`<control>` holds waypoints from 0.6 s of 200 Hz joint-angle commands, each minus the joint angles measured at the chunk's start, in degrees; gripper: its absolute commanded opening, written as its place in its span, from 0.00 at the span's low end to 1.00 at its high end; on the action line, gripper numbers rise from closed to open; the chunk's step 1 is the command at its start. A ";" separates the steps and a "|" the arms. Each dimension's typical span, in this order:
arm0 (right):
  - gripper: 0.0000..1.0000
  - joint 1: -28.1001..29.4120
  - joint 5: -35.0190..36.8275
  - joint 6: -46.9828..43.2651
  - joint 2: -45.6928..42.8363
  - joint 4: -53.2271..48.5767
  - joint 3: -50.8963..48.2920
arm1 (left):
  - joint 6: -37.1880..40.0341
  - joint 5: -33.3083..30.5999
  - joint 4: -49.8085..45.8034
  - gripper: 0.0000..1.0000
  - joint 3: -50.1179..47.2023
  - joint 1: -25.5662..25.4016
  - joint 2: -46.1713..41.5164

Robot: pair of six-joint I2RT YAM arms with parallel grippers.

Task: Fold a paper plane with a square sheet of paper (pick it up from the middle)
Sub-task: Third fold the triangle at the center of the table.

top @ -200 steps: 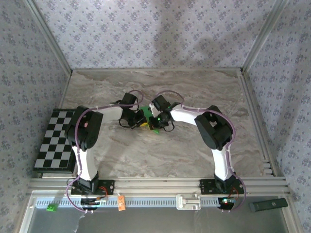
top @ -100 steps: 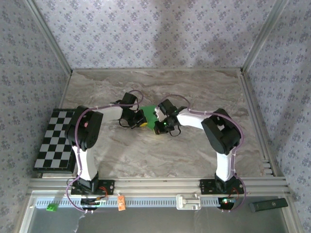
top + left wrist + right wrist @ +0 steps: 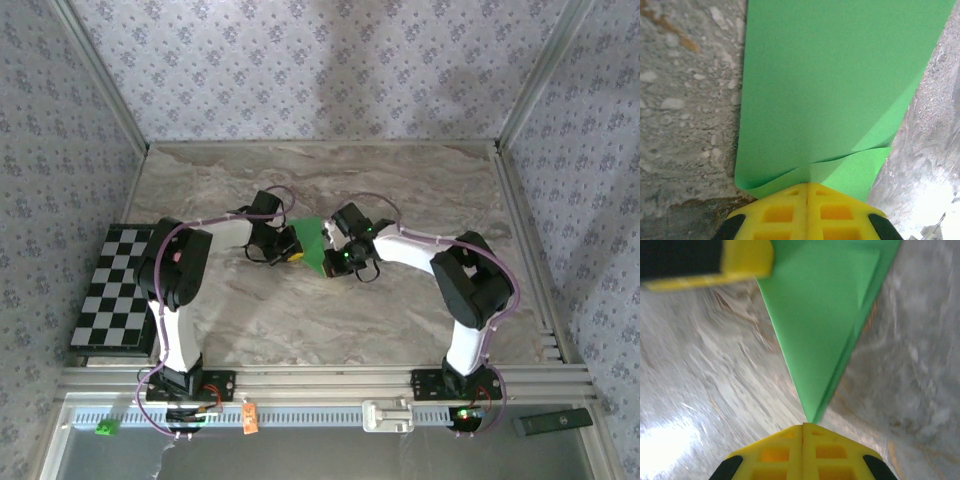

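The square sheet of paper is bright green and folded into a pointed shape, lying mid-table between both grippers. In the left wrist view the paper spreads away from my left gripper. Its yellow jaws are shut on the paper's near edge, where two layers bulge apart. In the right wrist view the paper narrows to a sharp tip that ends right at my right gripper. That gripper is shut, and nothing shows between its jaws. From above, the left gripper and right gripper flank the paper.
A black-and-white checkered board lies at the table's left edge. On the front rail sit a tiny green cube, an orange tag and a black bar. Patterned walls enclose the marble table.
My right gripper has slid right and toward the near edge along the paper to its tip, and its arm swung outward. More green paper shows now. The left arm has held still.
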 commanded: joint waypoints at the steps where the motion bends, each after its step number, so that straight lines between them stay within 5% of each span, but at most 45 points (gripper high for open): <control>1: 0.00 0.95 2.22 0.28 3.57 -0.29 5.23 | 1.13 -4.51 -5.62 0.00 -0.14 -0.14 2.70; 120: 0.00 1.45 4.37 0.02 11.78 -3.73 7.20 | 5.86 -2.94 -0.30 0.04 1.07 -1.42 -4.66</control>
